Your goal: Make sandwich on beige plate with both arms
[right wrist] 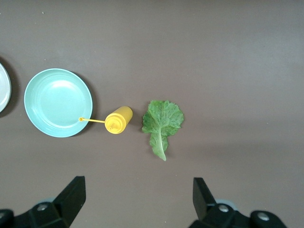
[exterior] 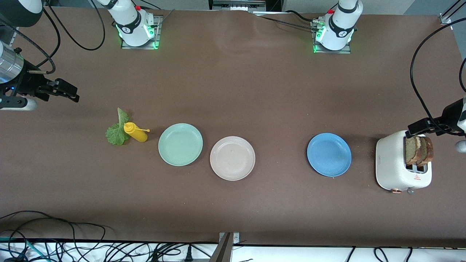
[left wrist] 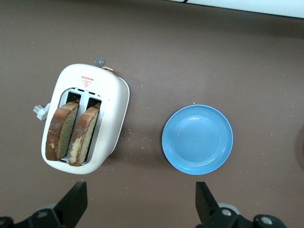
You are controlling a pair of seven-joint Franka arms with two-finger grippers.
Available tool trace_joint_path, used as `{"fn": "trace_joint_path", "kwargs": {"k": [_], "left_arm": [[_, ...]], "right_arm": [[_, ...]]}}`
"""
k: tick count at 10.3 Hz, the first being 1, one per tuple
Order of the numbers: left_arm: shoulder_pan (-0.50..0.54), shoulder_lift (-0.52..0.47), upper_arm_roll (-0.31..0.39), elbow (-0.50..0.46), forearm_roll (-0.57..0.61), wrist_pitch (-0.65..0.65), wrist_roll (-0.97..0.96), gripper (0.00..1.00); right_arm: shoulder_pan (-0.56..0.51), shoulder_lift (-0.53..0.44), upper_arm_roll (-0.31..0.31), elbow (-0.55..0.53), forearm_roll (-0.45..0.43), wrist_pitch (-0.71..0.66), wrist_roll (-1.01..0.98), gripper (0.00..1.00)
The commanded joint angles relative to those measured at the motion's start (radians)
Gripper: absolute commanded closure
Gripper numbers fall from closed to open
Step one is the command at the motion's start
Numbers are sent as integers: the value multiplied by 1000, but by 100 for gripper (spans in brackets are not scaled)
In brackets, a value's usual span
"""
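The beige plate (exterior: 232, 158) lies bare near the table's middle. Two slices of brown bread (exterior: 419, 150) stand in the slots of a white toaster (exterior: 389, 163) at the left arm's end; the left wrist view shows the bread (left wrist: 73, 133) upright in the toaster (left wrist: 114, 102). A green lettuce leaf (exterior: 116, 133) lies flat at the right arm's end, also in the right wrist view as the leaf (right wrist: 162, 121). My left gripper (exterior: 414, 130) hangs open over the table beside the toaster, its jaws (left wrist: 141, 204) holding nothing. My right gripper (exterior: 71, 93) hangs open over bare table, also with nothing in it (right wrist: 139, 202).
A yellow squeeze bottle (exterior: 135, 132) lies on its side against the lettuce, its nozzle toward the mint green plate (exterior: 180, 144). A blue plate (exterior: 329, 154) sits between the beige plate and the toaster. Crumbs (left wrist: 137, 142) dot the table beside the toaster.
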Motion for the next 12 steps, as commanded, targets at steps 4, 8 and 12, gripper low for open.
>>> {"fn": "trace_joint_path", "kwargs": {"k": [4,8,12], "left_arm": [[85,111,3,13,-16,10,286,0],[119,187,5,13,-14,59,369,0],[117,234,2,13,77,100,370,0]], "right_arm": [[2,-22,2,-14,-12,-5,2,0],[2,-22,4,-14,-13,-5,2,0],[2,-22,4,-14,-12,-6,2,0]]}}
